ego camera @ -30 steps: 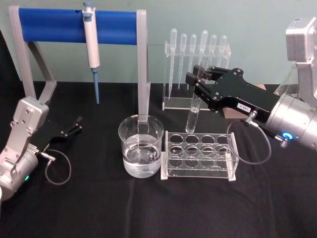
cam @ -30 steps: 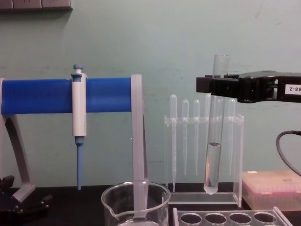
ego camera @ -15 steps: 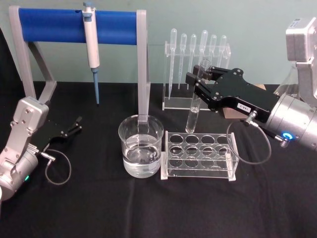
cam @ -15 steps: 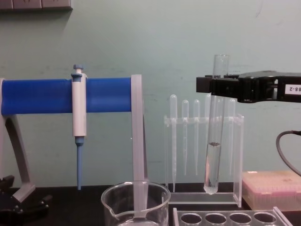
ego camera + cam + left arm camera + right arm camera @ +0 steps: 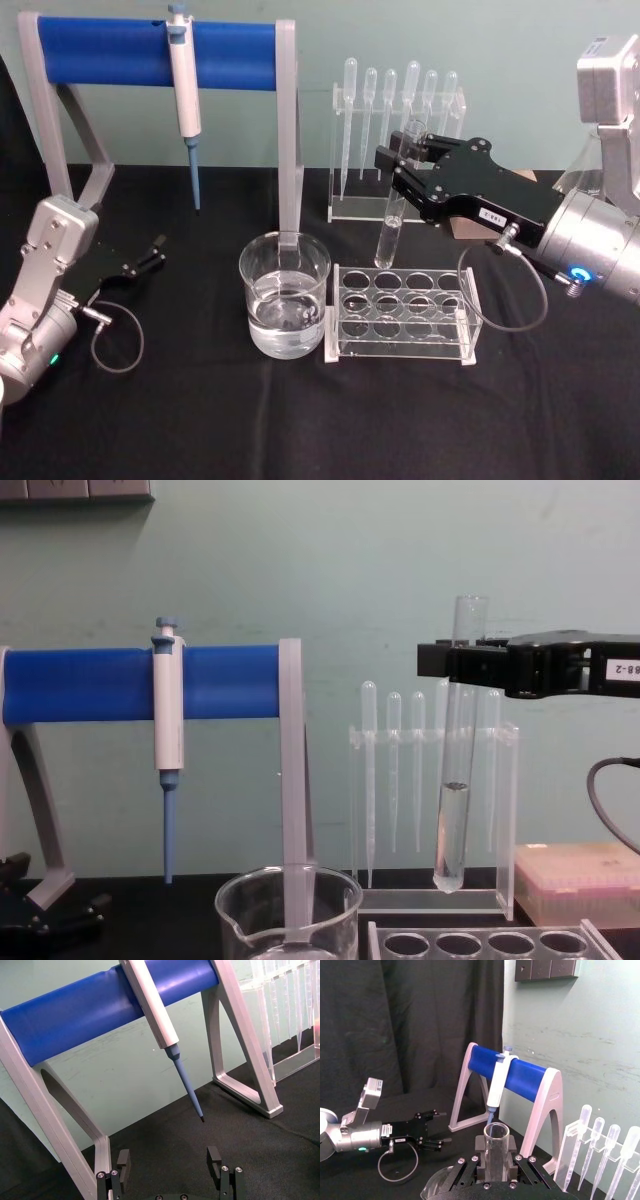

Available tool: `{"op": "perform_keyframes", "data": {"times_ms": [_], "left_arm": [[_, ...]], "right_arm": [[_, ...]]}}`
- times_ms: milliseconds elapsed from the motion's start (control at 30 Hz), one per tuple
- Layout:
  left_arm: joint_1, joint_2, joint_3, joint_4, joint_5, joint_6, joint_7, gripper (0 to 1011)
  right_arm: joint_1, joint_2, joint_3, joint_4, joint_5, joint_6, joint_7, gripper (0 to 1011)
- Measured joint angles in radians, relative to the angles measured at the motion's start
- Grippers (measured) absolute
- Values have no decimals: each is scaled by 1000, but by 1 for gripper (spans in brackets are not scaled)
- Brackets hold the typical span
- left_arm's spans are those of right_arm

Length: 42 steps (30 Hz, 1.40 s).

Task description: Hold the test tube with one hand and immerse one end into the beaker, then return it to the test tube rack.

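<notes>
The test tube [image 5: 392, 218] hangs upright with my right gripper [image 5: 403, 166] shut on its upper part. Its round bottom is above the back left corner of the clear rack [image 5: 402, 312]. In the chest view the test tube [image 5: 455, 810] holds some clear liquid in its lower half, and the right gripper [image 5: 462, 666] clamps it just below the rim. The tube's open rim [image 5: 496, 1146] shows in the right wrist view. The beaker [image 5: 284, 296], partly filled with water, stands left of the rack and apart from the tube. My left gripper [image 5: 148, 254] rests open at the far left.
A stand with a blue bar [image 5: 150, 50] holds a hanging pipette [image 5: 184, 95] behind the beaker. A clear holder of plastic pipettes [image 5: 396, 130] stands behind the tube. A pink tip box [image 5: 580, 882] sits at the right. Black cloth [image 5: 300, 420] covers the table.
</notes>
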Motion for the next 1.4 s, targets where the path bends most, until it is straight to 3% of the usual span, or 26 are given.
{"op": "perform_keyframes", "data": {"times_ms": [333,767,1000,1200,1400], "left_arm": [[0,0,0,0,0,0,0,1000],[0,0,0,0,0,0,0,1000],[0,0,0,0,0,0,0,1000],[0,0,0,0,0,0,0,1000],[0,0,0,0,0,0,0,1000]], "right_arm": [[0,0,0,-1,0,0,1,224],[35,-22,-45,-81,-8,43,17,225],[69,-60,-95,-86,-28,64,10,225],[106,-119,-147,-28,-68,58,2,225],[129,-161,-171,35,-102,45,-3,224]]}}
